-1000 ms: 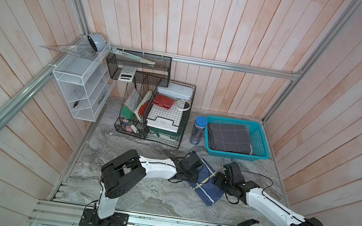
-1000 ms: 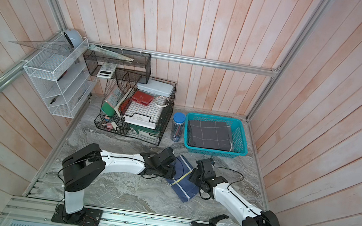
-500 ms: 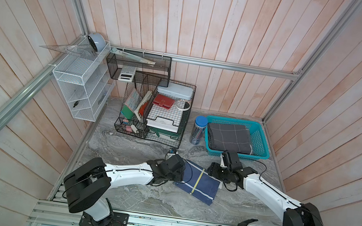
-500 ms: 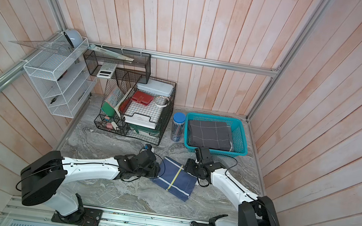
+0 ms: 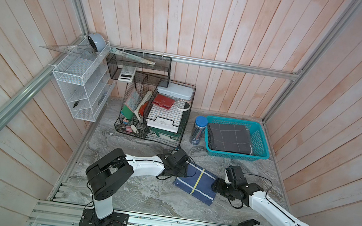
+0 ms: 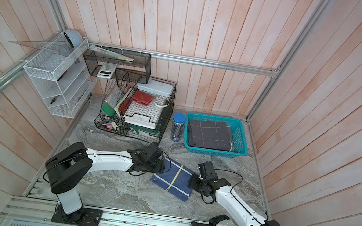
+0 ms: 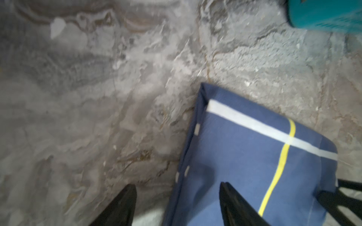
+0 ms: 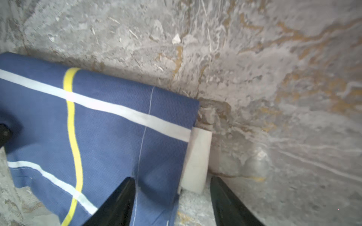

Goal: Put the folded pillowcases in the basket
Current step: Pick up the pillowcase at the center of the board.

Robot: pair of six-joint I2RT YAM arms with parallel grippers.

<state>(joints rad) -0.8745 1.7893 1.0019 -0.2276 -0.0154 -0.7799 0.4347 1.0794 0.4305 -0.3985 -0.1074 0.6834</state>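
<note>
The folded pillowcase (image 5: 195, 184) (image 6: 173, 178) is blue with white and yellow stripes and lies flat on the marble table. The teal basket (image 5: 264, 147) (image 6: 241, 143) stands behind it at the back right and holds a dark grey checked cloth (image 5: 229, 137). My left gripper (image 5: 186, 172) (image 7: 177, 186) is open and straddles the pillowcase's (image 7: 254, 156) left edge, one finger over cloth, one over table. My right gripper (image 5: 215, 185) (image 8: 172, 180) is open at the opposite edge of the pillowcase (image 8: 107, 137), with that edge and a white tag (image 8: 197, 156) between its fingers.
A black wire organiser (image 5: 154, 116) full of stationery stands at the back. A blue-lidded pencil tube (image 5: 198, 131) stands just left of the basket. A white wire shelf (image 5: 80, 88) hangs on the left wall. Wooden walls close in on three sides.
A second ago the pillowcase lay flat at a steeper angle between the grippers; now it lies less steeply. The left gripper has opened, and both grippers sit at its two ends.
</note>
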